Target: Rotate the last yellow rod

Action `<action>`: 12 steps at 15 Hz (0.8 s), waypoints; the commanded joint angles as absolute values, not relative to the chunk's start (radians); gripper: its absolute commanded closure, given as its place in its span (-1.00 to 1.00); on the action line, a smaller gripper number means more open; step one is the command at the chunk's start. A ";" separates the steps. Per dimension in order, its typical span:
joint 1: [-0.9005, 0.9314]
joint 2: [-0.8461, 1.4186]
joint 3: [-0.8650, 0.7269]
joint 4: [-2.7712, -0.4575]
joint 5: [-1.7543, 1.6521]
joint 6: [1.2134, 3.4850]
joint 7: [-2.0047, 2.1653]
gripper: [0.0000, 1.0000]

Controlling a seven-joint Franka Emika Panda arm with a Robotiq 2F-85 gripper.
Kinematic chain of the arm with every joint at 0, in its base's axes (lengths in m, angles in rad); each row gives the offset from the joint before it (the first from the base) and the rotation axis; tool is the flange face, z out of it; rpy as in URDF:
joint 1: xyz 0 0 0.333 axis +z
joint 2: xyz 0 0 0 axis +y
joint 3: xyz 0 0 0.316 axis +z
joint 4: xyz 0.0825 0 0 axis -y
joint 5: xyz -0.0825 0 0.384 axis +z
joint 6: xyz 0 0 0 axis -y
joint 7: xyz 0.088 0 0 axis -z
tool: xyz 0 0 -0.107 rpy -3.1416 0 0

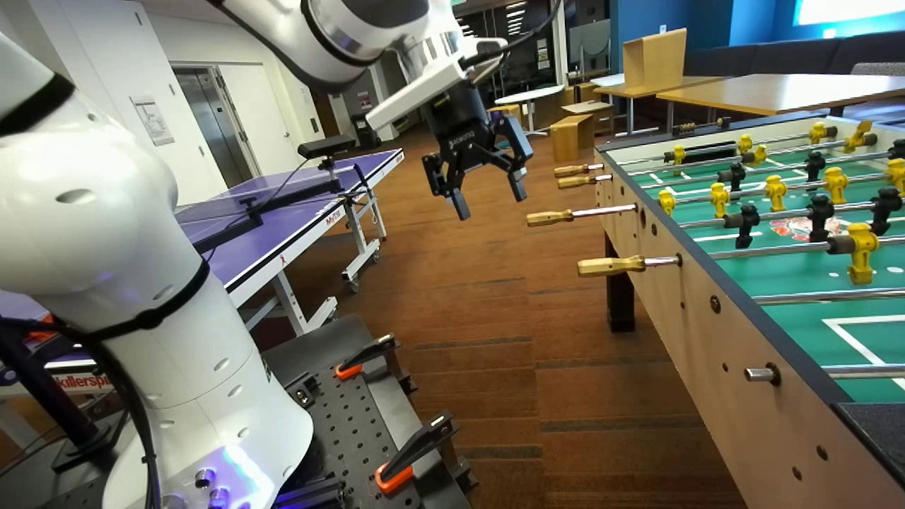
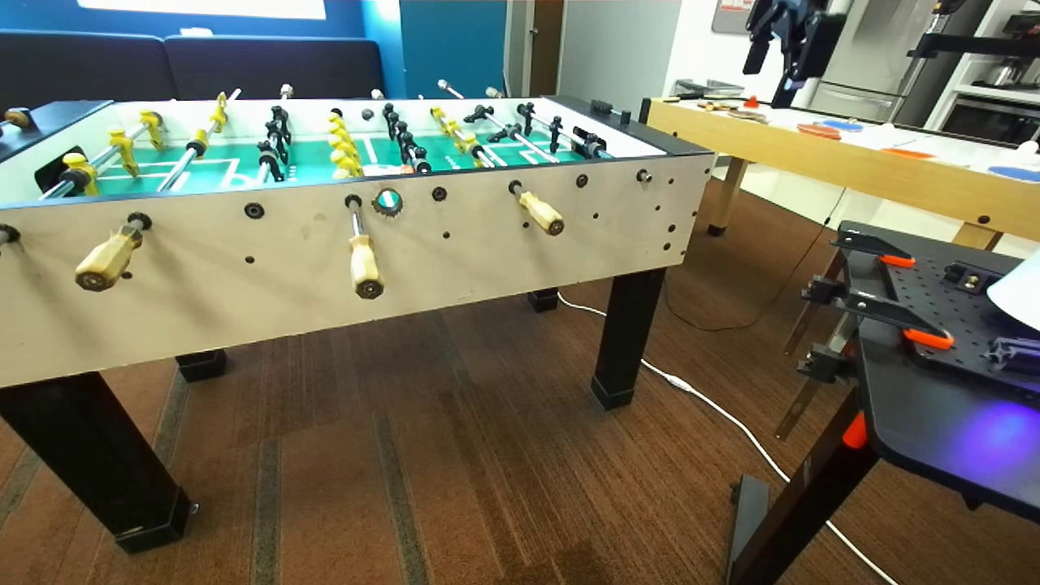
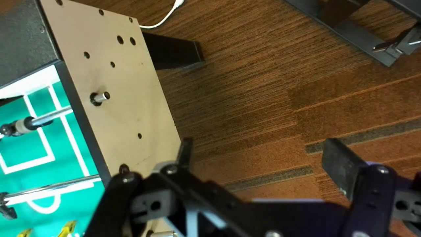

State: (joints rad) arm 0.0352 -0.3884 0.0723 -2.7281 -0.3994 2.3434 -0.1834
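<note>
The last yellow rod is a metal rod with a tan wooden handle (image 1: 611, 266) and dark collar, the handle that looks largest in this exterior view. It sticks out of the foosball table's side. It also shows in an exterior view as the handle (image 2: 540, 213) closest to the bare rod end. In the wrist view only a bit of metal rod (image 3: 165, 234) shows at the bottom edge, partly covered by the gripper. My gripper (image 1: 490, 196) is open and empty in the air, apart from the handles; it also shows in an exterior view (image 2: 770, 75) and the wrist view (image 3: 258, 144).
The foosball table's wooden side (image 1: 714, 367) carries more tan handles, including a long one (image 1: 550, 218), and a bare rod end (image 1: 761, 374). It also shows in the wrist view (image 3: 131, 98). A ping-pong table (image 1: 297, 212) and a black stand with clamps (image 1: 353, 417) are nearby.
</note>
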 commanded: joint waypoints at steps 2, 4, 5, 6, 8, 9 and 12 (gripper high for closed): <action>0.040 -0.343 0.113 -2.757 -0.452 2.386 -0.101 -1.00; 0.043 -0.319 0.127 -2.764 -0.457 2.386 -0.085 -1.00; 0.043 -0.317 0.127 -2.764 -0.457 2.386 -0.085 -1.00; 0.042 -0.317 0.126 -2.764 -0.457 2.386 -0.085 -1.00; 0.042 -0.317 0.126 -2.764 -0.457 2.386 -0.085 -1.00; 0.031 -0.297 0.137 -2.746 -0.487 2.380 -0.064 -1.00; 0.007 -0.187 0.196 -2.659 -0.644 2.377 0.047 -1.00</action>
